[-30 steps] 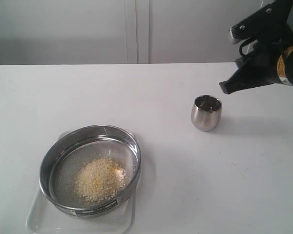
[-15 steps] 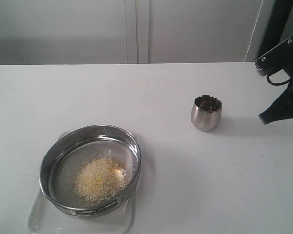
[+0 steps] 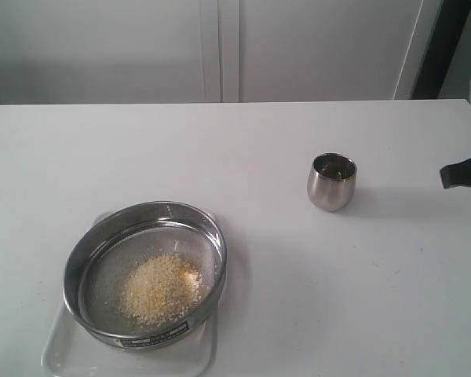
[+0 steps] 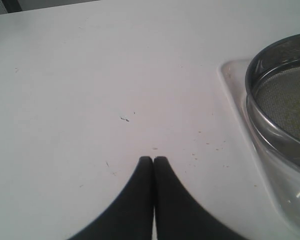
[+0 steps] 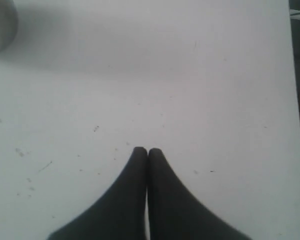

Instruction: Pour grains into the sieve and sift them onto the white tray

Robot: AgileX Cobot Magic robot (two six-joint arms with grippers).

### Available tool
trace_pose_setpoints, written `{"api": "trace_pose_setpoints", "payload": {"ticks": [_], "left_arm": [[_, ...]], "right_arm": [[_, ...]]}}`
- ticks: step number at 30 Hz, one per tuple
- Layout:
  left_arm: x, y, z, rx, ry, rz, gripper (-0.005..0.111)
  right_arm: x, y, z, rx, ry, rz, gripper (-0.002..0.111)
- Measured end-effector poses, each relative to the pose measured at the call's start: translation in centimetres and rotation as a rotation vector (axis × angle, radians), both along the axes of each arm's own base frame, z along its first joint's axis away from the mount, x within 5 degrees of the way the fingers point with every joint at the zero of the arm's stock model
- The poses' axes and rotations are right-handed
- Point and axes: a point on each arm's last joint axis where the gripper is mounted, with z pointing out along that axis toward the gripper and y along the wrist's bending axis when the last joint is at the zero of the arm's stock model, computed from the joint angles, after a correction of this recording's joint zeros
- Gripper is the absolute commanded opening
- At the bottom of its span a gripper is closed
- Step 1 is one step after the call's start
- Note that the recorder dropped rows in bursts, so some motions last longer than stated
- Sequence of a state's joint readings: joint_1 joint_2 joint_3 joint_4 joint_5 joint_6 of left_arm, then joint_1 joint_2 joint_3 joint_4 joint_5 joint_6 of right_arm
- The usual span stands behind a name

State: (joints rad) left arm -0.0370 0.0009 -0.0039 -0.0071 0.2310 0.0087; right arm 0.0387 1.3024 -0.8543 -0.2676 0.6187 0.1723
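So left tool [image 4: 153, 160] and right tool [image 5: 147, 150] are both clenched tight, grains [image 3: 162, 289] piled in the sieve [image 3: 153, 337] on the white tray [image 3: 66, 358].

One sieve [image 3: 112, 265], one white tray [image 3: 125, 362], one steel cup [image 3: 331, 187], one heap of grains [image 3: 161, 288]

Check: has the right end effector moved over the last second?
Yes. The right end effector has pulled rightward, away from the steel cup, to the exterior view's edge.
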Motion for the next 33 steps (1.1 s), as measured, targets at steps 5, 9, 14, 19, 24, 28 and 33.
{"api": "trace_pose_setpoints", "payload": {"ticks": [5,9,14,19,24,28,33], "left_arm": [[0.0,0.0,0.0,0.000,0.000,0.000,0.000],[0.0,0.0,0.0,0.000,0.000,0.000,0.000],[0.0,0.0,0.0,0.000,0.000,0.000,0.000],[0.0,0.0,0.0,0.000,0.000,0.000,0.000],[0.0,0.0,0.0,0.000,0.000,0.000,0.000],[0.0,0.0,0.0,0.000,0.000,0.000,0.000],[0.0,0.0,0.0,0.000,-0.002,0.000,0.000]], "right_arm": [[-1.8,0.2,1.2,0.063,-0.153,0.000,0.000],[-3.6,0.5,1.8,0.111,-0.313,0.019,0.000],[-5.6,0.7,1.8,0.145,-0.471,0.041,0.000],[-7.3,0.8,1.8,0.158,-0.563,0.055,0.000],[-8.7,0.8,1.9,0.160,-0.618,0.062,0.000],[-9.3,0.7,2.1,0.160,-0.639,0.064,0.000],[-9.5,0.7,2.2,0.160,-0.642,0.063,0.000]]}}
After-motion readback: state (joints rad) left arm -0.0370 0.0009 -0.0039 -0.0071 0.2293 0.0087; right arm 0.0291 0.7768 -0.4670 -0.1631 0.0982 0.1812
